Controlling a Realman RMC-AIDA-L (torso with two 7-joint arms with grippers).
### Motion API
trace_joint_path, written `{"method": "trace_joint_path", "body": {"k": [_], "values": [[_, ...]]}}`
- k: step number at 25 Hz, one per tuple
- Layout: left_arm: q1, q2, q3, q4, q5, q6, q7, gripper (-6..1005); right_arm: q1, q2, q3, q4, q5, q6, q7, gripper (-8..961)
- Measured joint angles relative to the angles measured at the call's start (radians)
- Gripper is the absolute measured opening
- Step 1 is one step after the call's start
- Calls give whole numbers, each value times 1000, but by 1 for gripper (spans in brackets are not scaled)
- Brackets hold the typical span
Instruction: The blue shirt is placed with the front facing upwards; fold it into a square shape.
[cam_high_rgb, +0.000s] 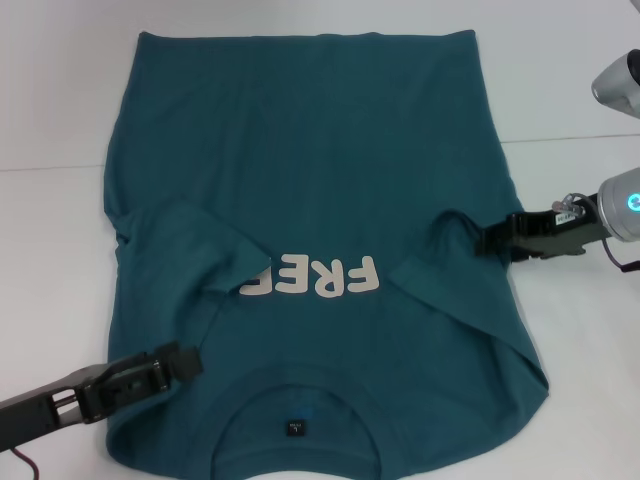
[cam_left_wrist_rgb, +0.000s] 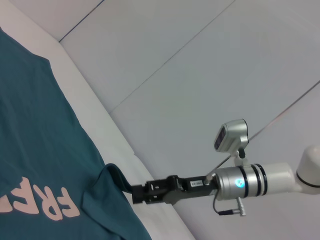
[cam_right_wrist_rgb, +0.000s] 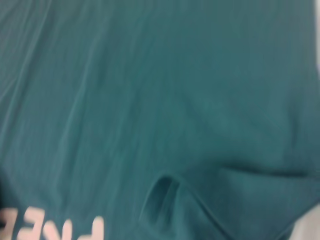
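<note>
The blue shirt (cam_high_rgb: 300, 150) lies flat on the white table (cam_high_rgb: 50, 90), front up, with its collar and dark tag (cam_high_rgb: 295, 427) nearest me. Both sleeves lie folded inward; the left one covers the end of the white "FREE!" print (cam_high_rgb: 330, 278). My right gripper (cam_high_rgb: 478, 238) is at the shirt's right edge, part open at the right sleeve's cloth, which rises to its tip in the left wrist view (cam_left_wrist_rgb: 134, 192). My left gripper (cam_high_rgb: 190, 360) hovers over the shirt's left shoulder near the collar. The right wrist view shows mostly shirt cloth (cam_right_wrist_rgb: 150, 100).
The shirt's hem reaches the table's far side (cam_high_rgb: 300, 35). Bare white table lies to the left and right (cam_high_rgb: 580, 330) of the shirt. Grey floor (cam_left_wrist_rgb: 200, 75) shows beyond the table's edge in the left wrist view.
</note>
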Motion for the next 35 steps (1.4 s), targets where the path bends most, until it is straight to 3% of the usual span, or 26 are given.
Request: {"method": "trace_joint_path", "body": {"k": [6,13,17,21,24,26,29,35], "values": [[1,0,0,0,0,-1,-1,929,-3,27,3,0,18,146,0,612],[5,0,-12,0,0,-1,-1,927,-6,69,1,51,185,417,-118,612],[3,0,-20,0,0,4,-1,926,33,62,-3,97,182,472,-152,612],[3,1,-21,0,0,7,-2,925,42,26,2,64,169,325,-125,612],[6,2,-21,0,0,8,-4,924,16,-3,7,-5,196,140,-110,611],[13,15,-21,0,4,12,-49,924,-24,-23,7,-73,240,-49,-113,611],[14,27,-21,0,9,23,-109,923,-51,-30,7,-113,278,-166,-115,611],[24,70,-20,1,36,33,-408,922,-93,-35,8,-169,315,-379,-116,611]]}}
